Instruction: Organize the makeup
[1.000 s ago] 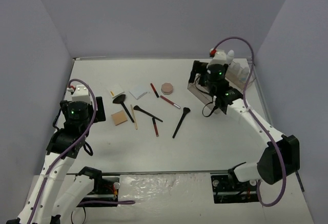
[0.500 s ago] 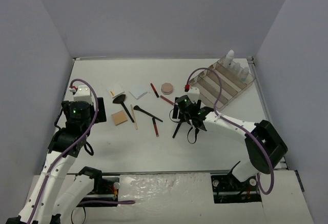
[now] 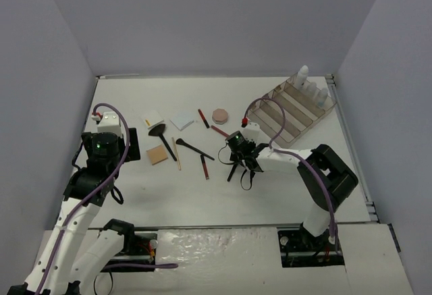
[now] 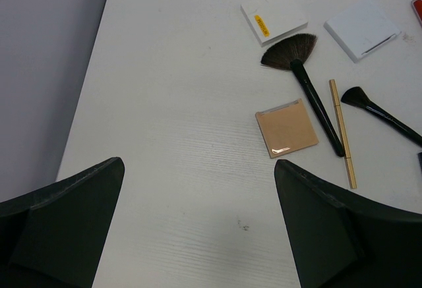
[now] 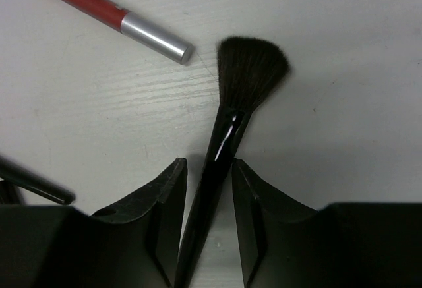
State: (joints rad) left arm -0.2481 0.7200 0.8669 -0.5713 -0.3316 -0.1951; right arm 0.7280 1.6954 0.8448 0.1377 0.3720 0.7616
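Straddling black brush (image 5: pixel 250 70) handle mid-counter (image 5: pixel 343 130), bristles at 12 o'clock; right gripper (image 5: pixel 208 169) narrow, clamp unclear. Off-centre pinch could roll the thin handle out. Left gripper (image 4: pixel 198 169) spread.

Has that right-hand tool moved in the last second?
Yes. The right tool has swung left and nearer, away from the clear tray at the far right, and now straddles the black brush mid-table.
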